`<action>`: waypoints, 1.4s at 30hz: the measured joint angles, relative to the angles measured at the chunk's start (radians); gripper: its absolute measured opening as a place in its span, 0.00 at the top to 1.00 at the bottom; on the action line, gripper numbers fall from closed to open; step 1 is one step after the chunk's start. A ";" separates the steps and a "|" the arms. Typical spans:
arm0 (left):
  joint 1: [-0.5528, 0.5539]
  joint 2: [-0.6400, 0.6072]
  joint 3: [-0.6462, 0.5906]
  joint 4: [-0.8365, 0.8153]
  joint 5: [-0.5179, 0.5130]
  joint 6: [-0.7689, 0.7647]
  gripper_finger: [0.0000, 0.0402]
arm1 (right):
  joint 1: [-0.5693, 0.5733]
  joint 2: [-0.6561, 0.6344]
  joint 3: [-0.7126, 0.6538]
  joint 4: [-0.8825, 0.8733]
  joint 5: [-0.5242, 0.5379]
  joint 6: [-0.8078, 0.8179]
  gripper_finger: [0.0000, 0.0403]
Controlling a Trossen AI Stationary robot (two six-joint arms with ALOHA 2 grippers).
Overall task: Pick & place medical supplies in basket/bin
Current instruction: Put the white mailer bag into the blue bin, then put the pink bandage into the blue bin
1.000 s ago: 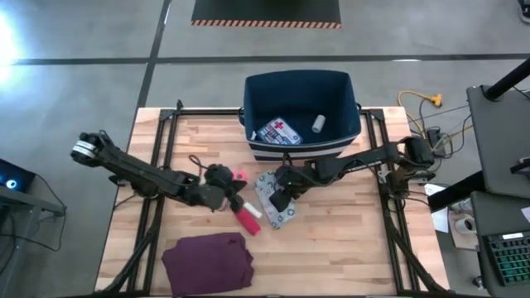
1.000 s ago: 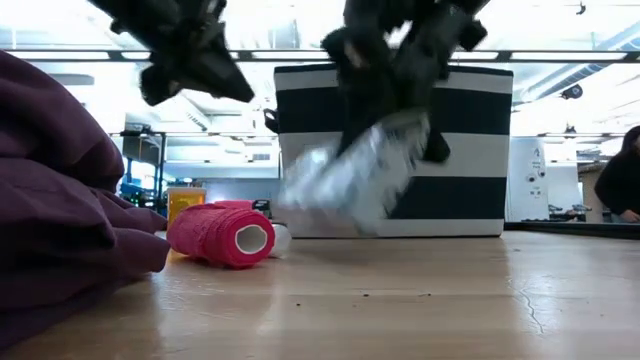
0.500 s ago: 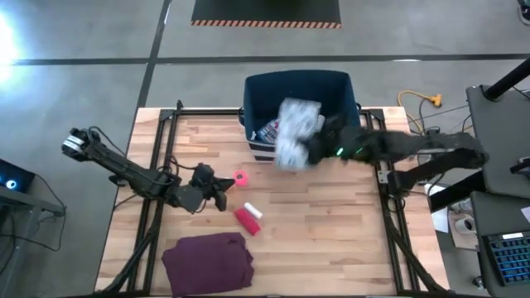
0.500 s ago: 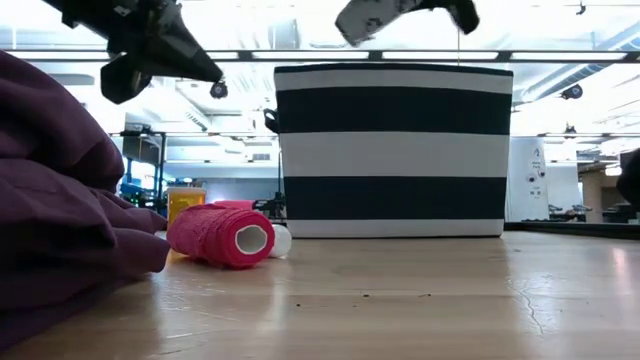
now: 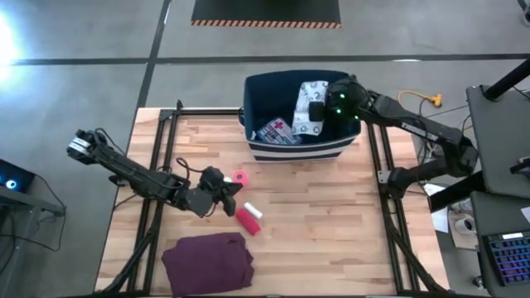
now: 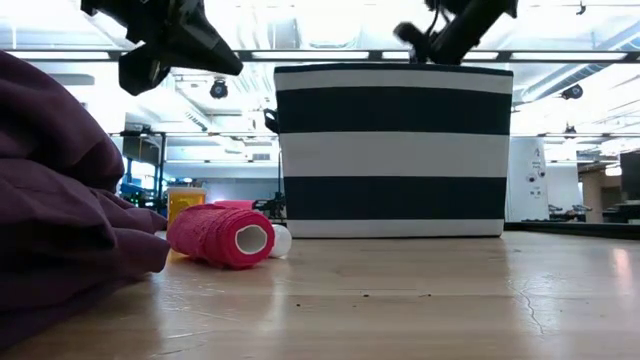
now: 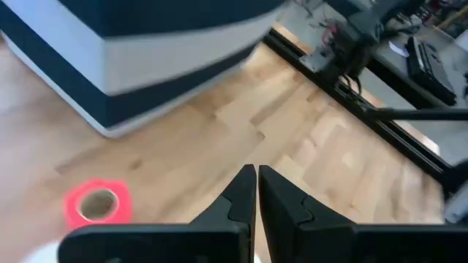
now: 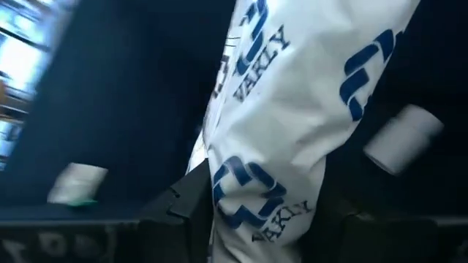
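Observation:
My right gripper (image 5: 321,108) is over the navy-blue bin (image 5: 252,146), shut on the grey-white printed packet (image 5: 306,101), whose blue print fills the right wrist view (image 8: 292,109). Inside the bin lie the blue first-aid pouch (image 5: 277,131) and a small white roll (image 8: 402,137). My left gripper (image 7: 257,181) is shut and hovers above the table, next to the pink tape roll (image 5: 240,176). The red roll (image 5: 247,221) and a white roll (image 5: 255,212) lie on their sides on the table. My right gripper pinches the packet between its two fingers at the end nearest the wrist (image 8: 252,219). The fingers come from the table's right, slanting down into the bin's opening. The packet stretches away from the fingers over the bin's inside; whether its far end rests on anything I cannot tell.
The folded maroon cloth (image 5: 207,261) lies at the table's near edge, left of centre. The striped bin wall (image 6: 395,150) stands at the far edge. Bare wood (image 5: 331,215) spreads over the table's right half. Black frame rails (image 5: 159,165) run along both sides.
My right gripper has lifted the packet from above the table's middle and carried it up and toward the far edge, over the bin's rim. The packet, which was already held tilted above the wood, now hangs in the bin's opening. The rolls have stayed in place.

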 joint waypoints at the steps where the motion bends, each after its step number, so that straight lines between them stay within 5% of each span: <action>1: 0.000 0.003 -0.001 0.000 0.014 -0.018 1.00 | -0.003 0.012 0.010 -0.027 0.000 -0.002 0.62; 6: -0.011 0.021 -0.009 -0.015 0.071 -0.047 0.95 | 0.032 0.029 0.081 -0.127 0.055 -0.079 0.48; 13: -0.010 0.020 0.016 -0.125 0.075 -0.028 0.70 | 0.178 -0.038 0.236 -0.178 0.292 -0.290 0.29; 22: 0.039 0.023 0.140 -0.360 0.092 0.340 0.55 | 0.535 -0.082 0.295 -0.408 0.385 -0.337 0.23; 26: 0.145 0.023 0.158 -0.443 0.131 0.443 0.55 | 0.740 -0.066 0.256 -0.509 0.507 -0.164 0.24; 31: 0.281 0.053 0.148 -0.394 0.421 0.510 0.55 | 0.988 -0.039 0.172 -0.636 0.588 0.209 0.25; 37: 0.269 0.136 0.149 -0.369 0.447 0.709 0.55 | 1.217 -0.032 0.022 -0.696 0.606 0.656 0.25; 42: 0.295 0.219 0.143 -0.380 0.439 0.729 0.55 | 1.312 -0.030 -0.086 -0.668 0.607 0.897 0.25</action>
